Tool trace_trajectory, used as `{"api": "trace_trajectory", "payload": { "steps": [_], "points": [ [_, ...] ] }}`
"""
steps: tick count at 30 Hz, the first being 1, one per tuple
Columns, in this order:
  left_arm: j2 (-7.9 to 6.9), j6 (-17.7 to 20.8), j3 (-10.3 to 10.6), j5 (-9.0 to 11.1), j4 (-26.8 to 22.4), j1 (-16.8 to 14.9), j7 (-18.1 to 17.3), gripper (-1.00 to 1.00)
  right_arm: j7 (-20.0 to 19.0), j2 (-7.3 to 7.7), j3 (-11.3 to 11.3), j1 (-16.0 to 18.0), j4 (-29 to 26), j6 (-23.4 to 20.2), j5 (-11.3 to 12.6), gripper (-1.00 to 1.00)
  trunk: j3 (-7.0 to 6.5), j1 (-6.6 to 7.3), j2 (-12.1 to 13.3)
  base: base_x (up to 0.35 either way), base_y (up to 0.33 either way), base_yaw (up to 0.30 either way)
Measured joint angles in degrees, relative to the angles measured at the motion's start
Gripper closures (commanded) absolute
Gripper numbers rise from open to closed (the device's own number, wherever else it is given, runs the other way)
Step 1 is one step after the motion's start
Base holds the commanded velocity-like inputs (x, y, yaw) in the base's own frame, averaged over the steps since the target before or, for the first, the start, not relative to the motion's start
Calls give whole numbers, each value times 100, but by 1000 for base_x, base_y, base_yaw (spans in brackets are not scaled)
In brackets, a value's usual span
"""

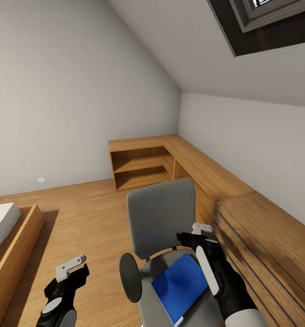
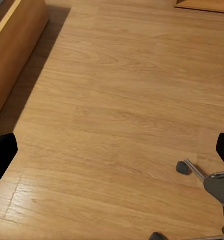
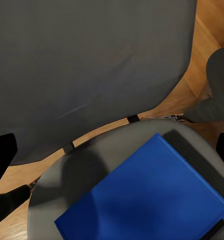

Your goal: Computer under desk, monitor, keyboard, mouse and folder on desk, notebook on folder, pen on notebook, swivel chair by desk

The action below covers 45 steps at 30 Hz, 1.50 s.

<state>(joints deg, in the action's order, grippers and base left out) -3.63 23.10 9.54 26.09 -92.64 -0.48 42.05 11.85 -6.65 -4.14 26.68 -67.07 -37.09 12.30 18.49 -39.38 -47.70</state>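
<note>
Folder (image 1: 180, 287), bright blue, is seen lying flat on the seat of the swivel chair (image 1: 161, 218). Right gripper (image 1: 201, 232) is held above it, left gripper (image 1: 72, 268) over bare floor (image 2: 117, 100); neither's opening can be judged. Oak shelves (image 1: 141, 165) stand beyond.

Blue folder (image 1: 180, 287) lies flat, apparently skewed, on the grey swivel chair's (image 1: 160, 218) seat.
</note>
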Motion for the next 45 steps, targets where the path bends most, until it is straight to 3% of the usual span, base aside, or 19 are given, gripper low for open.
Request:
{"api": "trace_trajectory", "payload": {
  "steps": [32,39,45],
  "points": [
    [0,0,0,-5,0,0,1,-100,-2,1,0,0,28,13,-46,-100,576,-703,-1285,0,0,0],
    [0,0,0,-3,0,0,1,-100,-3,-12,-165,5,486,457,-122,-100,701,-857,-1566,0,0,0],
    [0,0,0,-2,0,0,1,-100,16,-32,-362,86,1434,1193,-329,-100,809,-989,-1807,0,0,0]
  ]
}}
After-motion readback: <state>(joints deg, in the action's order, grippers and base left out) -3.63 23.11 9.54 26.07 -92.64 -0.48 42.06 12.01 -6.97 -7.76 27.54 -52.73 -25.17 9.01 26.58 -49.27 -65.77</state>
